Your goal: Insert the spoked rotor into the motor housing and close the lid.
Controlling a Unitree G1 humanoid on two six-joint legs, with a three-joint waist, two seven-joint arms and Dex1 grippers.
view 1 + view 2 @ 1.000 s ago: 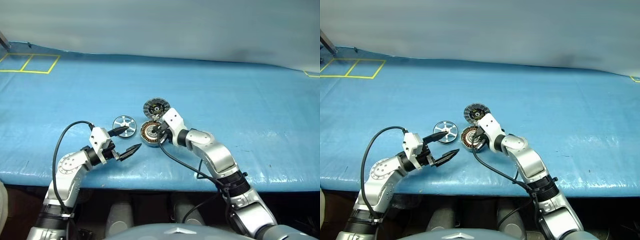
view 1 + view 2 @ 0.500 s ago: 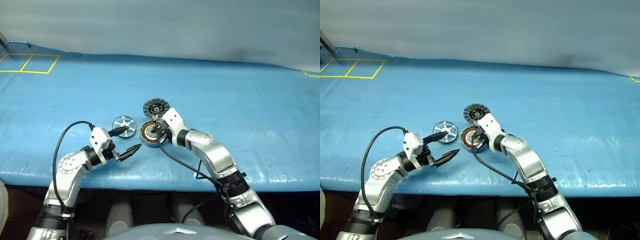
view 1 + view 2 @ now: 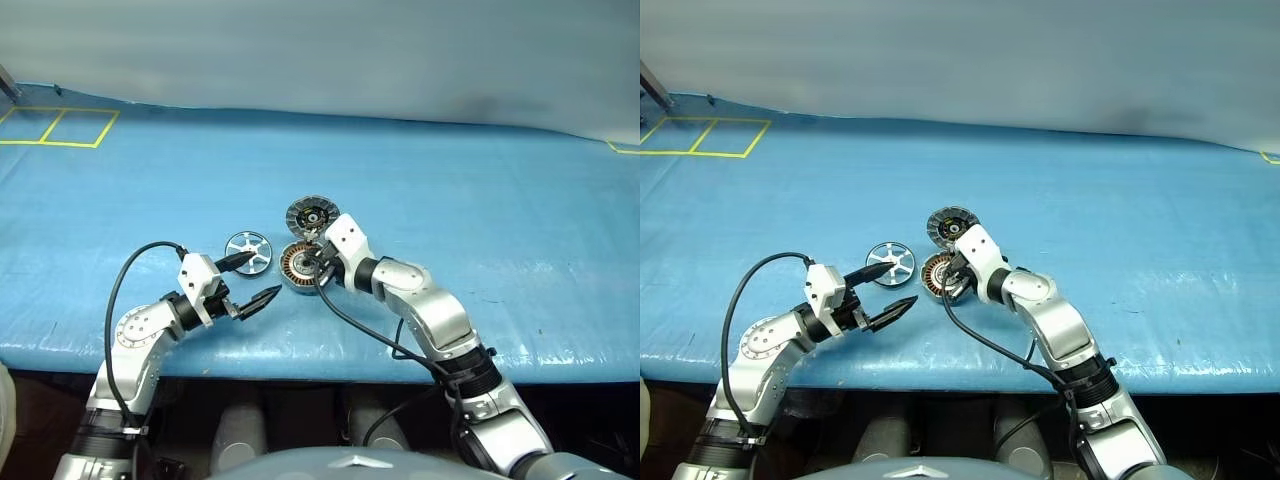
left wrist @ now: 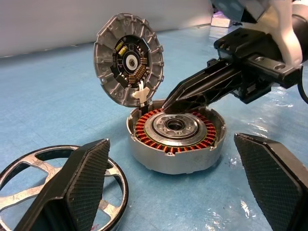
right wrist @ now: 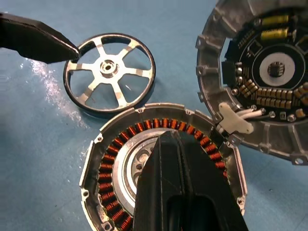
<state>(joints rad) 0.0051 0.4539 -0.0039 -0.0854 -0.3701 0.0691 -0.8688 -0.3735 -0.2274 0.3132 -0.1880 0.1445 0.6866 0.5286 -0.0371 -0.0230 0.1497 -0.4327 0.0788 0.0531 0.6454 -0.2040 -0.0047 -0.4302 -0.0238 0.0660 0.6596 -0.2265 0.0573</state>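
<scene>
On the blue table cover [image 3: 480, 200], near its front edge, your spoked rotor [image 3: 248, 250] lies flat, not yet in the motor housing [image 3: 297, 267], which sits just to its right with the copper windings exposed. You can see the lid [image 3: 312, 215] swung open behind the housing, tilted up and joined to the housing's rim by a small white hinge piece [image 5: 234, 120]. Your right gripper [image 4: 168, 103] is clenched with nothing in it, its black fingers pressed together and their tips poised over the housing's middle, close to the hub. Your left gripper [image 3: 250, 280] is spread wide and empty, sitting just in front of the rotor, with one fingertip [image 5: 72, 50] at the wheel's rim; you cannot tell whether it touches.
</scene>
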